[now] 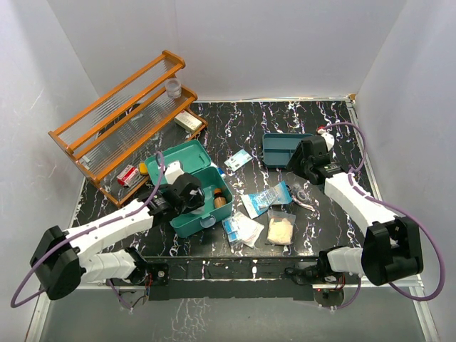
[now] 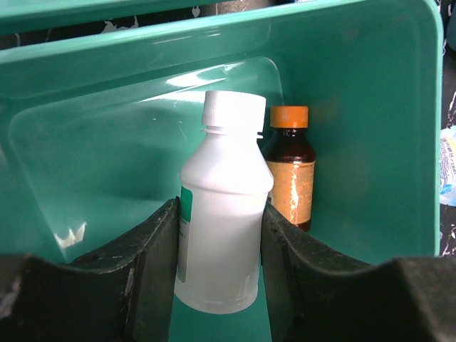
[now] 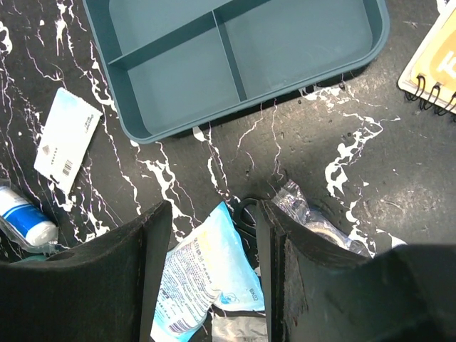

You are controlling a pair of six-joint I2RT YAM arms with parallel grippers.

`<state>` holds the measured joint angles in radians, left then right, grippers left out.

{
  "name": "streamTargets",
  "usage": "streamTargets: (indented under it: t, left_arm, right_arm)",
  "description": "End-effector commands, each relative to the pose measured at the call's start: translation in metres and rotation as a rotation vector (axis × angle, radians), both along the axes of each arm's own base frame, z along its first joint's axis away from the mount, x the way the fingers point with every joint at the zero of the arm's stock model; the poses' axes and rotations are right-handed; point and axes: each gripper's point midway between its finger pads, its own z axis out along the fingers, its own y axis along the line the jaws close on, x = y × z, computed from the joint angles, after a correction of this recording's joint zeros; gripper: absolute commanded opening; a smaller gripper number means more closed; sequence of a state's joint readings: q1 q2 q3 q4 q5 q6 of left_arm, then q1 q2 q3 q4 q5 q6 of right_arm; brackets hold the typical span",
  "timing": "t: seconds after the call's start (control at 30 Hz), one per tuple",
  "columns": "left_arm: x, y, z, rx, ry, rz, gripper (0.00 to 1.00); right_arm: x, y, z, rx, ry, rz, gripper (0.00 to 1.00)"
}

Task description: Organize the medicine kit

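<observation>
Left gripper is clamping white plastic bottle upright inside open teal-green rectangular plastic medicine kit, sitting left on black marbled table | next: lowering straight, clearing brown orange-capped bottle just beside | right gripper is hovering open, empty

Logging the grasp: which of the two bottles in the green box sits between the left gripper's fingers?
The white-capped white bottle; the left gripper clamps its sides. The brown orange-capped bottle stands behind, outside that grip.
</observation>
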<state>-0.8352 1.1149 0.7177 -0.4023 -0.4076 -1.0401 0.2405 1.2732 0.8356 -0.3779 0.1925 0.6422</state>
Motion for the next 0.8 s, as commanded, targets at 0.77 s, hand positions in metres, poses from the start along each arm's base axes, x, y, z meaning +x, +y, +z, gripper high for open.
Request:
streamTargets:
  t: [0.77]
  left_arm:
    - [0.026, -0.025, -0.05, 0.018, -0.068, -0.136, 0.51]
  right_arm:
    - [0.018, 0.006, -0.012, 0.013, 0.028, -0.013, 0.49]
